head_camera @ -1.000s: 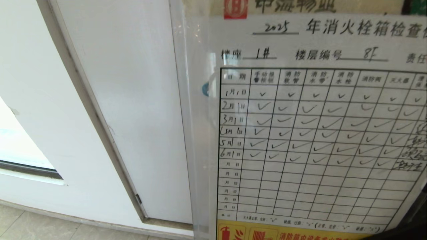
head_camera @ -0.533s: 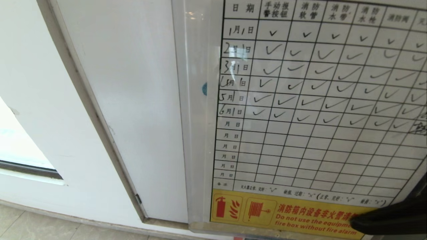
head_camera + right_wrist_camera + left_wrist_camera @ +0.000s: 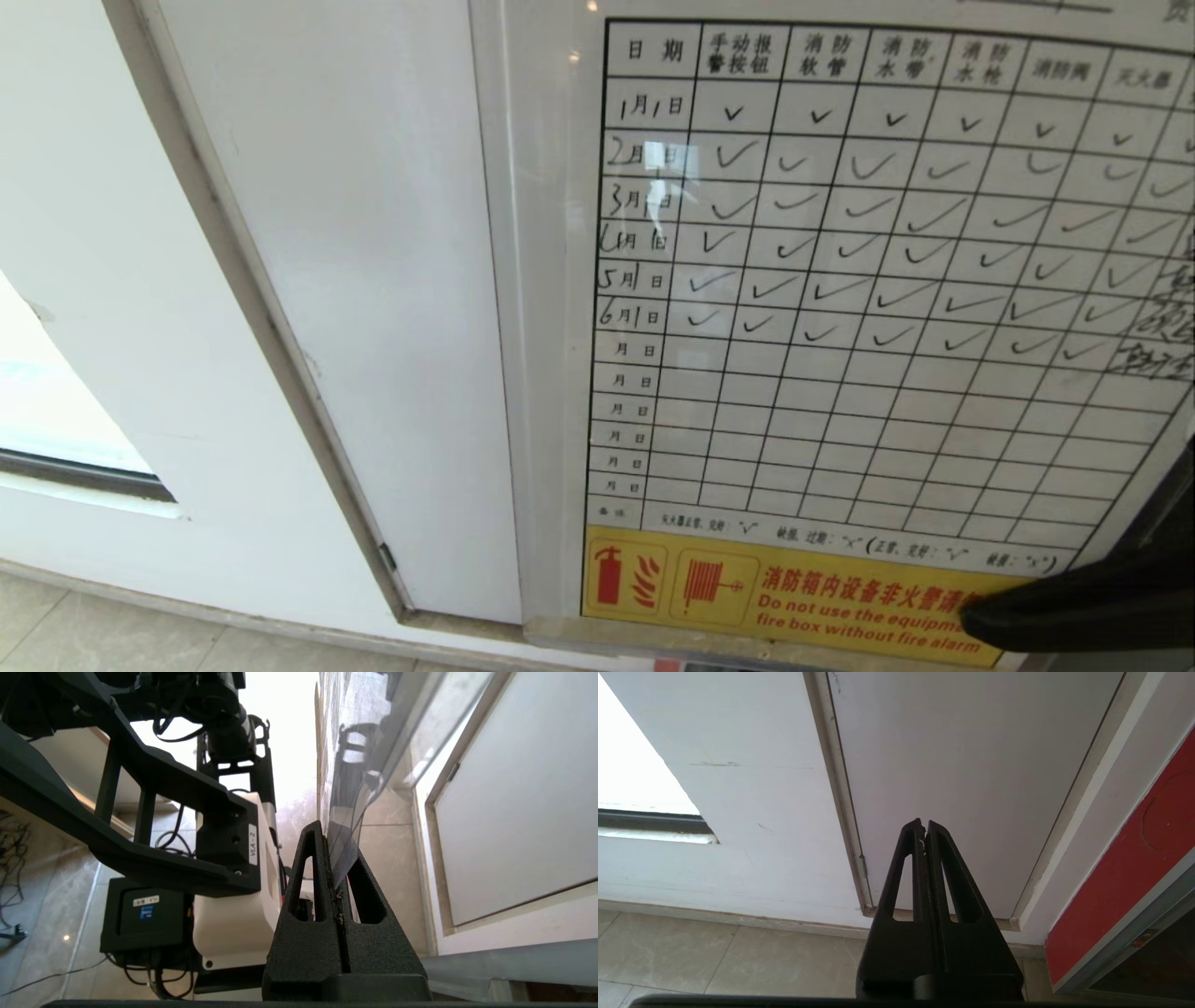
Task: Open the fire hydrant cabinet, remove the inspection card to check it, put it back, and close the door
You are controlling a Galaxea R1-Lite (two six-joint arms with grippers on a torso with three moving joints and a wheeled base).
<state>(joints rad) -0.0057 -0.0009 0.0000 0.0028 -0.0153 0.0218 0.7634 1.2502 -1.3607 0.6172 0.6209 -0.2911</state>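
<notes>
The inspection card (image 3: 840, 373), a white sheet with a ruled table of ticks and a yellow warning strip at its foot, sits in a clear sleeve and fills the right of the head view, close to the camera. My right gripper (image 3: 976, 618) is shut on its lower right corner. In the right wrist view the right gripper (image 3: 334, 851) pinches the sleeve's edge (image 3: 355, 788). My left gripper (image 3: 924, 826) is parked low, shut and empty, pointing at a white panel. A red side of the fire hydrant cabinet (image 3: 1120, 882) shows beside it. The white panel is a hinged door.
A plain white panel (image 3: 355, 280) in a grey frame stands behind the card, with a white wall and a window opening (image 3: 56, 420) to its left. Beige floor tiles (image 3: 93, 635) run along the wall's foot. My own body (image 3: 224, 882) is close behind the right gripper.
The card has moved up in the head view, bringing its yellow bottom strip and the right gripper's finger into sight. The wall and panel have not shifted.
</notes>
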